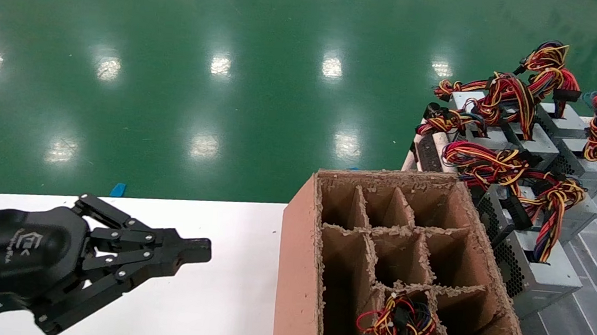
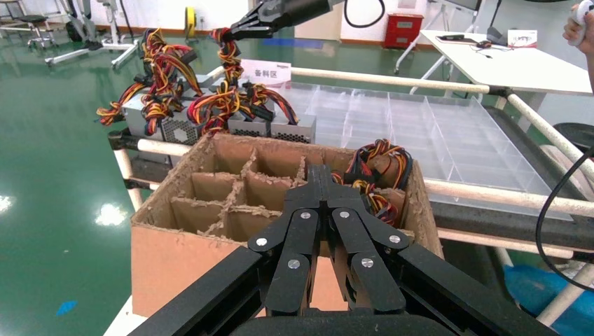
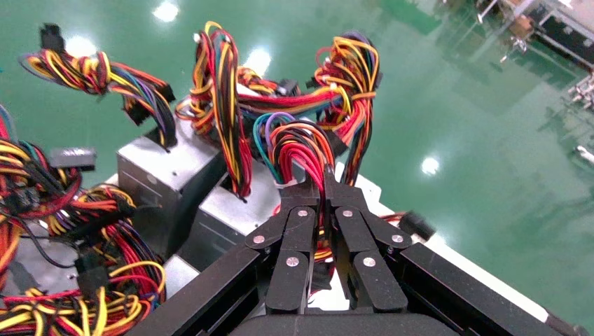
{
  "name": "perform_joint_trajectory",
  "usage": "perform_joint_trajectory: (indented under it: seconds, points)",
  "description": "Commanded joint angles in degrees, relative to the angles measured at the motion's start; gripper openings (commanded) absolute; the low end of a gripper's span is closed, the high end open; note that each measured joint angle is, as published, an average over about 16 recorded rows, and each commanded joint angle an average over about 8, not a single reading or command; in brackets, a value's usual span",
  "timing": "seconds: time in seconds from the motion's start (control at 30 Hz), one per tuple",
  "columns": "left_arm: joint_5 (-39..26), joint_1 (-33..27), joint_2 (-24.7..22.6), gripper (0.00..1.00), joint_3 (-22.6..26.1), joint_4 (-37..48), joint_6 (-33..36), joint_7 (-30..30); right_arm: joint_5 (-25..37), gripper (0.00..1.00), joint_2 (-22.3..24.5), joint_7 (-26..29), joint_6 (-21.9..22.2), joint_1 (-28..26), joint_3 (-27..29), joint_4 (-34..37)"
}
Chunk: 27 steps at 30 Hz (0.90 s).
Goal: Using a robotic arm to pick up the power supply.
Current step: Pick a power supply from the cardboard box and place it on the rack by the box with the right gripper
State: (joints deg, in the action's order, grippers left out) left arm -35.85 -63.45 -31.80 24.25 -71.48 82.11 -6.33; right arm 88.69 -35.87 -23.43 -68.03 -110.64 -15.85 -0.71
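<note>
Floor: glossy green shop floor behind everything, so you've got glare spots but nothing in the way.
Head view, left side: your left gripper hangs over the white table, fingers pressed together on nothing, well apart from the stock. Looks parked.
Head view, box: divided cardboard carton sits between table and rack; a couple of near cells already show wire bundles.
Head view, supplies: grey power supplies stacked on the rack to your right, cable looms flopping on top. Only the right gripper's tip is in this shot.
Left wrist view: the right gripper shows far off above the supplies, tips pinched on a loom.
Right wrist view: here it's clear, jaws clamped on a cable bundle that rises from a metal case.
Handling guess: the case looks heavy and rigid with slick sheet-metal sides; the wires are soft and will stretch and swing.
Grip advice: if you lift by the loom, I'd say take it low near the case exit and go slow, or the box will pendulum.
</note>
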Motion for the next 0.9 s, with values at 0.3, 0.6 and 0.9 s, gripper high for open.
perform_joint_trajectory:
  seconds: [0.3,0.6,0.9]
  points:
    - [0.0,0.0,0.0,0.0,0.0,0.0,0.0,0.0,0.37,1.0,-0.09,0.55,0.25,-0.69,-0.25,0.13]
    - [0.0,0.0,0.0,0.0,0.0,0.0,0.0,0.0,1.01,1.0,1.02,1.39,-1.06,-1.92,-0.71,0.1]
    - [0.0,0.0,0.0,0.0,0.0,0.0,0.0,0.0,0.76,1.0,3.66,0.57,-5.15,-4.52,-0.56,-1.77]
